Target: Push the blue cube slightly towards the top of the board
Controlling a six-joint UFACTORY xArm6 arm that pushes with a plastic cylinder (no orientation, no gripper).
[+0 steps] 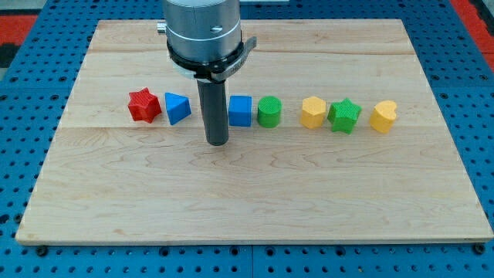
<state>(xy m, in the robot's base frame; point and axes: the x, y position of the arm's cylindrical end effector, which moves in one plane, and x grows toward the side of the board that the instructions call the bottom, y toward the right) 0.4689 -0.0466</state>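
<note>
The blue cube sits near the middle of the wooden board, in a row of blocks. My tip rests on the board just to the view's left of the cube and slightly below it, between the cube and a blue triangular block. The rod rises from the tip to the grey arm head at the view's top. The tip stands apart from the cube by a small gap.
The row runs left to right: a red star, the blue triangular block, the blue cube, a green cylinder, a yellow hexagonal block, a green star, a yellow heart-like block. A blue pegboard surrounds the board.
</note>
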